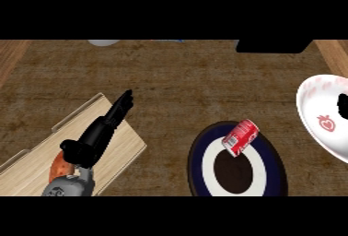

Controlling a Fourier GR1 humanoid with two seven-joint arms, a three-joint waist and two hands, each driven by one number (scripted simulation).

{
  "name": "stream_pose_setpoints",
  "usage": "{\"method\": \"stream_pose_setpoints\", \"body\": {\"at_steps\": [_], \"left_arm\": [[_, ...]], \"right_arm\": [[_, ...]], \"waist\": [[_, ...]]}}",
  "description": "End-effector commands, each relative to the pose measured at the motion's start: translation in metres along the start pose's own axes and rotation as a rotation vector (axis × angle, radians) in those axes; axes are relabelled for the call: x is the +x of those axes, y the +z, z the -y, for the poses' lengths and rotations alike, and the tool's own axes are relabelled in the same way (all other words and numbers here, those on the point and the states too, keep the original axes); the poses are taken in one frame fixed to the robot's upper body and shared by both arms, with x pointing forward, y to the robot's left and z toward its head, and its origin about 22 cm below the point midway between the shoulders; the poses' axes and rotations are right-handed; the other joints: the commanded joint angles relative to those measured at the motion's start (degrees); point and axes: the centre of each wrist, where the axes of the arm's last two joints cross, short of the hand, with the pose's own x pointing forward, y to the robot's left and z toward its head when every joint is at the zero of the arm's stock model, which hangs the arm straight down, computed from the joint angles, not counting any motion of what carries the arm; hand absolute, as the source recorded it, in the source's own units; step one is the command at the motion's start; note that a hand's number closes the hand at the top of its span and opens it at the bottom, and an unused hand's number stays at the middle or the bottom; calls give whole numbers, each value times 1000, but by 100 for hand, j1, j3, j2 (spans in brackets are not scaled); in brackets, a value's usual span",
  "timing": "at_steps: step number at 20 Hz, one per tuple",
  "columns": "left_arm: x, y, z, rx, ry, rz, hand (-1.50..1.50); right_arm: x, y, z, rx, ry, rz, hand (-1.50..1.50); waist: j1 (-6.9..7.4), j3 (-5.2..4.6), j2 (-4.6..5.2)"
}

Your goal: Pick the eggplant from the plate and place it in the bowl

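Observation:
A plate (201, 161) with a dark blue rim, a white ring and a dark centre lies at the lower middle. A red can (240, 137) lies on its upper part. I see no eggplant on the plate. A white bowl (319, 110) with a strawberry pattern stands at the right edge. The tip of my right hand shows over it, cut off by the frame. My left hand (94, 140) rests over a wooden board at the left, fingers straight and holding nothing.
The wooden board (125, 147) lies slanted at the lower left under my left forearm. A white object (105, 42) and a black object (272, 45) sit at the counter's far edge. Wood-grain counter (204, 83) spreads between them.

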Motion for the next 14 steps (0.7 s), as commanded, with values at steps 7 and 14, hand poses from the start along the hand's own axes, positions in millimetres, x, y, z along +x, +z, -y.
{"method": "stream_pose_setpoints", "body": {"at_steps": [7, 14], "left_arm": [[-2, -6, 6, 4, -2, -8, 0], [3, 0, 6, -10, -4, -4, 0]], "right_arm": [[-42, -40, -24, 280, -200, 6, -150], [-60, -50, -14, 57, -386, -19, -150]], "waist": [[18, 4, 4], [-6, 5, -9]]}}
